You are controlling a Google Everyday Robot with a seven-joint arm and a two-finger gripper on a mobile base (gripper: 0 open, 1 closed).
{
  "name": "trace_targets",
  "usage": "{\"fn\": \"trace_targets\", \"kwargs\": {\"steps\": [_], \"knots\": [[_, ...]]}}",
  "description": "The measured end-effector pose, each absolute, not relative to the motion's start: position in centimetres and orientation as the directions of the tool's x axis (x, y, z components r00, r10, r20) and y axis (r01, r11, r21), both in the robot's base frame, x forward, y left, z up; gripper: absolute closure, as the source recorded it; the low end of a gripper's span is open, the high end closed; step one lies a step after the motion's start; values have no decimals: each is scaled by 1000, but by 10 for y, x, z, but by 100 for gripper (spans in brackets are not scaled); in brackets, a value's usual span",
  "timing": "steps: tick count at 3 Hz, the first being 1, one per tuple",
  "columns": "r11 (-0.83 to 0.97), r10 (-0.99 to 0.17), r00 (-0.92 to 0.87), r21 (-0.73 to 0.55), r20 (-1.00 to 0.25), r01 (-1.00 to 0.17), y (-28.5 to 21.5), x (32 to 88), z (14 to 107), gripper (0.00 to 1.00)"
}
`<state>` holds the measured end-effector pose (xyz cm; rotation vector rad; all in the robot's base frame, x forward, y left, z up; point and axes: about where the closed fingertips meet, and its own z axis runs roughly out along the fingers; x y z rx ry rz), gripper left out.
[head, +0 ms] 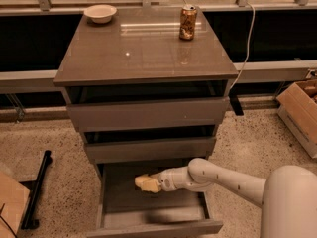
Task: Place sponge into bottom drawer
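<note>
The bottom drawer [153, 226] of the grey-brown cabinet is pulled open and shows its plain grey tray. My gripper [151, 183] reaches in from the right over the tray and is shut on the pale yellow sponge [144, 182]. The sponge hangs a little above the tray floor, left of the drawer's middle. The white arm [218, 177] crosses the drawer's right side and hides part of the tray.
A cream bowl [100, 12] and a soda can [187, 22] stand on the cabinet top [143, 53]. The two upper drawers are slightly ajar. A cardboard box [302, 113] sits on the floor at the right, a black bar [37, 190] at the left.
</note>
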<state>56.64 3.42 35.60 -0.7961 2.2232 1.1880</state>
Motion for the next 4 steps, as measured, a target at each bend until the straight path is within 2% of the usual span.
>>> {"fn": "trace_targets", "kwargs": {"steps": [1, 2, 3, 4], "knots": [[501, -251, -719, 549, -648, -669, 29, 575, 319, 100], [575, -248, -740, 520, -625, -632, 15, 582, 269, 84], [622, -200, -763, 522, -614, -583, -2, 586, 225, 63], [619, -199, -767, 528, -610, -581, 0, 584, 221, 40]]}}
